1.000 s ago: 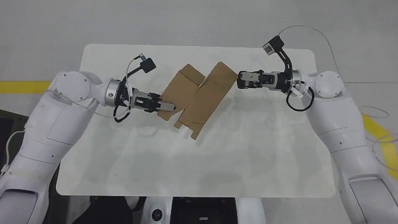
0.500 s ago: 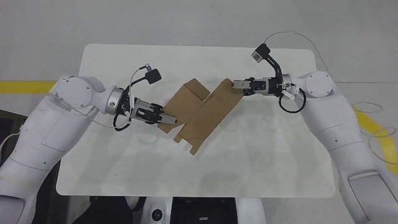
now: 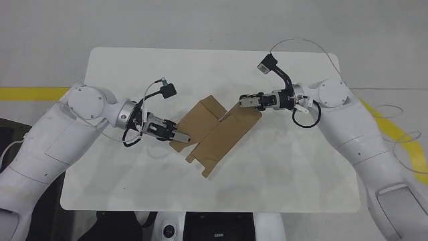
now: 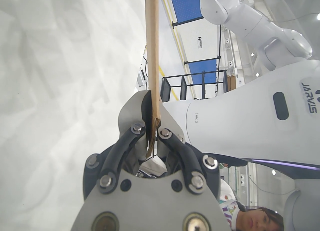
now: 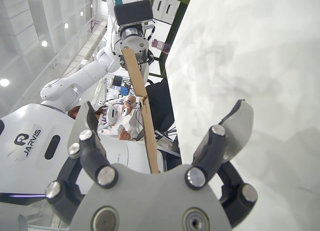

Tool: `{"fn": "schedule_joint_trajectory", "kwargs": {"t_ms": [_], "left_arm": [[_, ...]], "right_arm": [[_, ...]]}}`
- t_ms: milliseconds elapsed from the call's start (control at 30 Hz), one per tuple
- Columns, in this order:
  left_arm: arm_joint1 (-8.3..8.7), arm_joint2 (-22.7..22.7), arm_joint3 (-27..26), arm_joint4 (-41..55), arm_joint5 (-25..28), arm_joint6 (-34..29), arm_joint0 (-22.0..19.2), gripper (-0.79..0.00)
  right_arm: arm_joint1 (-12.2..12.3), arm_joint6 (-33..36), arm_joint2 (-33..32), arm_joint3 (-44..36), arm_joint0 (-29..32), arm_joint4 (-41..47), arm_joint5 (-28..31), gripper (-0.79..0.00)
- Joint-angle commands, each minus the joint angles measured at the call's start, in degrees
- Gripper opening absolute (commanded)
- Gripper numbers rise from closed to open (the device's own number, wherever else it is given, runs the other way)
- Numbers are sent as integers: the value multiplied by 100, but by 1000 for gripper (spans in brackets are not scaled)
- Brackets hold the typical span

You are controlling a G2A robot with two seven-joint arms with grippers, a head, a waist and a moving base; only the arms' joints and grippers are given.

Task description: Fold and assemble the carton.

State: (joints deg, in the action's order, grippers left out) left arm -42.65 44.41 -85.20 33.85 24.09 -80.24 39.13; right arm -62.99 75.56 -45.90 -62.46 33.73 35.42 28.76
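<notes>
Cardboard first, from the top view: the flattened carton hangs slantwise over the middle of the white counter, spanning the gap between my two arms. The left hand has it by the lower corner and the right hand sits at the opposite upper edge. I read that as a hold from one end, so the blank can be pushed open into a sleeve. It looks raised off the counter rather than lying on it, though I cannot tell whether its low corner touches.

From the left wrist view, the left hand is clamped tight on the carton, with the doubled edge pinched between the pads. The sheet runs straight away from the wrist, edge-on and apart from the counter beside it. This grip is the anchor, I'd say; it fixes one end so the other can be worked.

From the right wrist view, the right hand has its fingers spread wide. The carton passes between them down toward the palm, and neither pad is pressing on it. Farther along the sheet I see the other arm's hand gripping the far end. The counter lies off to one side. My guess is this hand is lined up to close on the edge, so the fold itself is not yet begun.
</notes>
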Motion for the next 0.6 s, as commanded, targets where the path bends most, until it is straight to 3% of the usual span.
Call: {"fn": "schedule_joint_trajectory", "kwargs": {"t_ms": [0, 567], "left_arm": [[6, -80, 60, 81, -21, -20, -61, -785], [25, -532, 354, 422, -44, -43, -416, -785]], "right_arm": [[41, -27, 73, -66, -1, 17, 27, 0], [307, -90, 833, -363, -195, 326, 90, 0]]}}
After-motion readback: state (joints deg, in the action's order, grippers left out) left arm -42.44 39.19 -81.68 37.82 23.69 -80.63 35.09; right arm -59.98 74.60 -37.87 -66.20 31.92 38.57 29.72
